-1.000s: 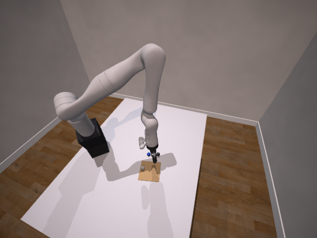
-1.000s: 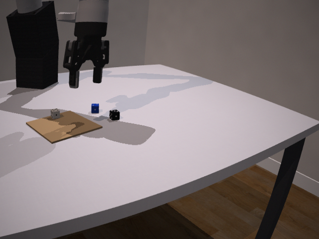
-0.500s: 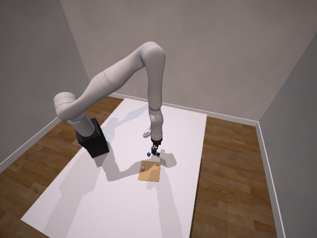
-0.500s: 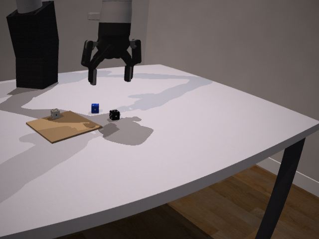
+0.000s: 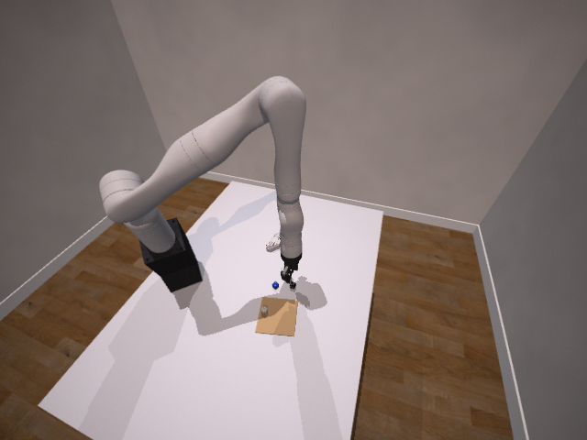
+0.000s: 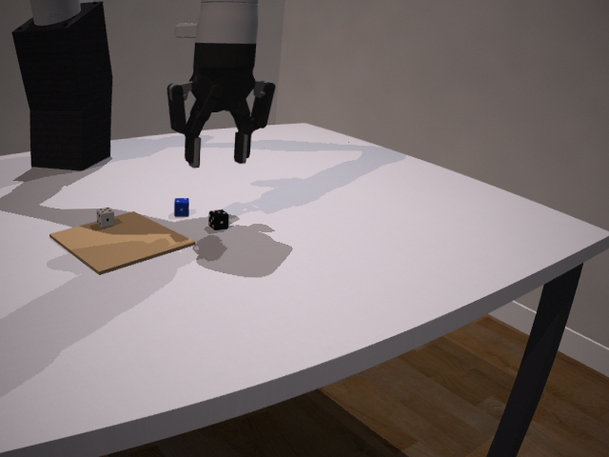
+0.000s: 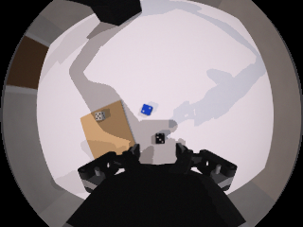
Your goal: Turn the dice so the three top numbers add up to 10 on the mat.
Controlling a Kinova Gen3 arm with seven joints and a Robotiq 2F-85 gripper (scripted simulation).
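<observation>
The three dice are small cubes with slightly softened edges, each of a single colour and marked with contrasting pips. The white die (image 5: pixel 264 310) (image 6: pixel 105 216) (image 7: pixel 99 115) carries dark pips and lies flat on the mat (image 5: pixel 280 324) (image 6: pixel 123 246) (image 7: pixel 104 134), near one of its edges; a single pip marks one of its side faces. The blue die (image 5: pixel 275 285) (image 6: pixel 181 207) (image 7: pixel 147 110), with pale pips, lies on the table (image 5: pixel 331 265) (image 6: pixel 368 275) (image 7: pixel 189 57) beside the mat, two pips on its upper face. The black die (image 5: pixel 293 285) (image 6: pixel 218 219) (image 7: pixel 160 138), with white pips, also lies on the table, off the mat and near a corner of it; its upper count is too small to read with certainty. The mat is a thin, flat, four-sided sheet of matt tan with straight edges and a darker rim. The table has a smooth, pale top with a grey edge and a dark, straight-sided leg (image 6: pixel 539 359), above a floor (image 5: pixel 426 302) (image 6: pixel 408 388) of brown wooden planks. The gripper (image 5: pixel 288 279) (image 6: pixel 218 151) (image 7: pixel 157 148), black and jointed with flat fingertips, is held above the table, its fingers apart and nothing between them. The arm (image 5: pixel 222 132) (image 6: pixel 228 22) is pale, smooth and rounded, mounted on an angular black pedestal (image 5: pixel 177 274) (image 6: pixel 68 98) (image 7: pixel 118 11).

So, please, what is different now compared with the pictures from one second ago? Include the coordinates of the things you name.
The open gripper (image 5: pixel 288 280) (image 6: pixel 217 163) (image 7: pixel 157 148) moved away from above the mat (image 5: pixel 280 326) (image 6: pixel 106 258) (image 7: pixel 101 134), toward the black die (image 5: pixel 293 285) (image 6: pixel 218 219) (image 7: pixel 160 138). Nothing was grasped or released. All three dice and the mat stayed where they were.
</observation>
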